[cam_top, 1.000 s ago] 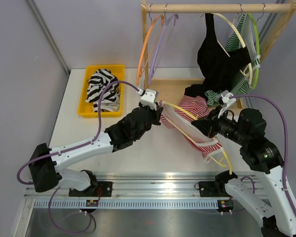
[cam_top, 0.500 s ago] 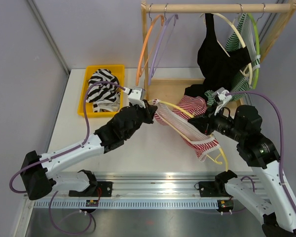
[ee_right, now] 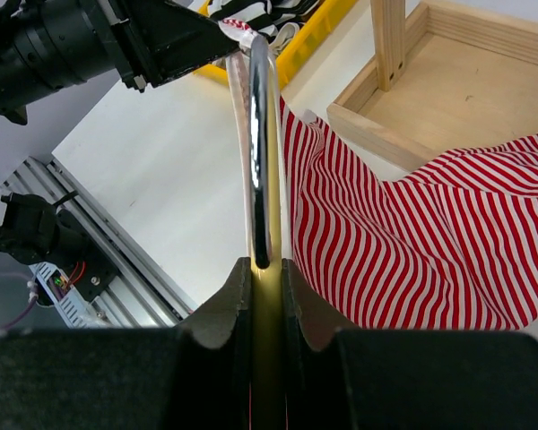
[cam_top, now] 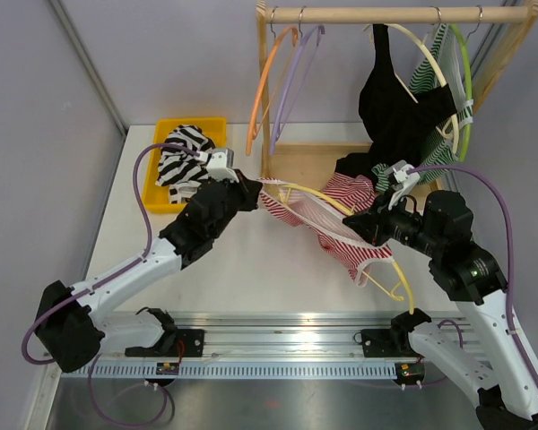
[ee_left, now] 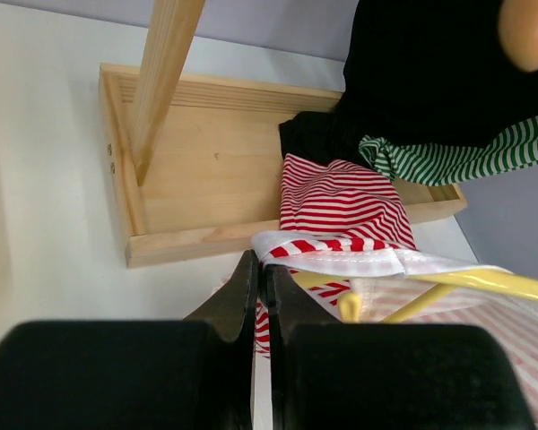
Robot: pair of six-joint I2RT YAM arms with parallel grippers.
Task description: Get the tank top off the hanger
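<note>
The red-and-white striped tank top (cam_top: 341, 237) hangs stretched over a yellow hanger (cam_top: 405, 285) above the table's middle. My left gripper (cam_top: 254, 189) is shut on the top's white-edged hem at its left end; in the left wrist view the gripper (ee_left: 262, 269) pinches that fabric (ee_left: 341, 202) beside the hanger's yellow bar (ee_left: 484, 285). My right gripper (cam_top: 366, 229) is shut on the hanger. In the right wrist view the jaws (ee_right: 266, 269) clamp the yellow bar (ee_right: 260, 161), with striped cloth (ee_right: 412, 242) draped to its right.
A yellow bin (cam_top: 158, 199) holding a black-and-white striped garment sits at the back left. The wooden rack's base tray (cam_top: 309, 161) is behind the tank top. On the rail hang a black top (cam_top: 399, 107), a green striped garment (cam_top: 439, 81), and empty orange (cam_top: 267, 90) and purple (cam_top: 291, 81) hangers.
My left gripper has drawn the tank top's hem left and back toward the yellow bin, pulling the cloth along the hanger. The right gripper has shifted only slightly with the hanger.
</note>
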